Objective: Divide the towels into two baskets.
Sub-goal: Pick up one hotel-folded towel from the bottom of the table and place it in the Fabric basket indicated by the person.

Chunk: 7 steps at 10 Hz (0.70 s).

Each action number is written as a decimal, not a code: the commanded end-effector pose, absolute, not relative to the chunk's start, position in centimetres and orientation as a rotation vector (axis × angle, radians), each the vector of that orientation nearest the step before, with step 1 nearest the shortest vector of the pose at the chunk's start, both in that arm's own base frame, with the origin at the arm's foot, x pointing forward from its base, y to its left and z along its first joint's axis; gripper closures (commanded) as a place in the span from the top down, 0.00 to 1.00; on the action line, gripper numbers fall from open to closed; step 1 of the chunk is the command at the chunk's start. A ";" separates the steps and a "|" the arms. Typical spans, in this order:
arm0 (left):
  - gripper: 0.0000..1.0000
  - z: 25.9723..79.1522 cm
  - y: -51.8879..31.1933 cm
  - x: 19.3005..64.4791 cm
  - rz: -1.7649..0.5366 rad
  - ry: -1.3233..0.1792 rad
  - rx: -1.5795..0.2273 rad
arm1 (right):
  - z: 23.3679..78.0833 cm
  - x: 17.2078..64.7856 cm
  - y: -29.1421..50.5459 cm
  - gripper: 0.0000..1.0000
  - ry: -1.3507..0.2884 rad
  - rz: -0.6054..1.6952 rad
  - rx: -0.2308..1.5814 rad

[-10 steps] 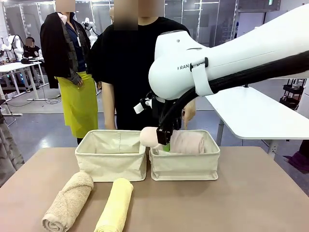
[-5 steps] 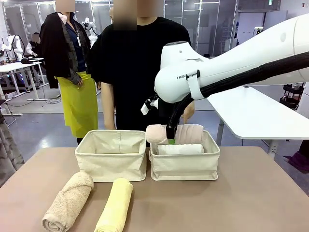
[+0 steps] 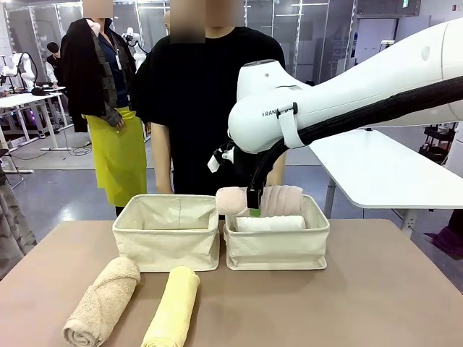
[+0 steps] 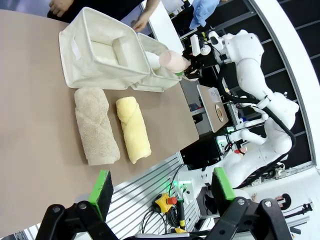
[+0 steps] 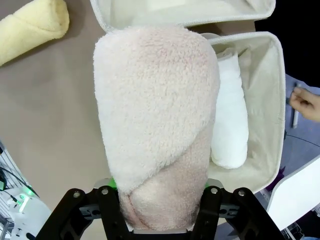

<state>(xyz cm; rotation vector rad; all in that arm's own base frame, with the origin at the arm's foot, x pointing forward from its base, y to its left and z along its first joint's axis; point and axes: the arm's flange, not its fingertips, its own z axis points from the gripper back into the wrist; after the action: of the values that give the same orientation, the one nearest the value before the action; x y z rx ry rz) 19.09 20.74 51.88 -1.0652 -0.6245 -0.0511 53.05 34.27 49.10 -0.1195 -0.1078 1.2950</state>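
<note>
Fingers of the right gripper [image 3: 254, 207] clamp the pinkish cream towel [image 3: 278, 199], holding it level over the right basket [image 3: 278, 251], where the white towel [image 3: 271, 223] lies along the near wall. Left basket [image 3: 166, 249] sits just beside it; tan towel [image 3: 101, 303] and yellow towel [image 3: 173, 309] lie side by side on the table [image 3: 362, 303] in front. Left gripper [image 4: 162, 187] hangs wide open, holding nothing.

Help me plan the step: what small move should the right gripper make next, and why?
Probably lower the arm: the right gripper holds the rolled pinkish cream terry towel above the right cream canvas basket, where the rolled white towel already lies.
</note>
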 end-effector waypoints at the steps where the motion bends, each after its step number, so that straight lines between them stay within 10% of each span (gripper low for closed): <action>1: 1.00 52.1 20.8 18.8 -0.058 -0.632 -1.079 | 48.2 55.6 33.8 0.56 -0.070 1.374 -0.063; 7: 1.00 52.1 20.8 18.8 -0.058 -0.632 -1.079 | 43.9 60.3 31.9 0.56 0.036 1.367 0.023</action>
<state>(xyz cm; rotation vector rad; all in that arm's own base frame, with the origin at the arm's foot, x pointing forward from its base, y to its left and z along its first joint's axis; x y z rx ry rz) 19.09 20.74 51.87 -1.0652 -0.6243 -0.0511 59.63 32.15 43.49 -0.0228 0.0150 1.3448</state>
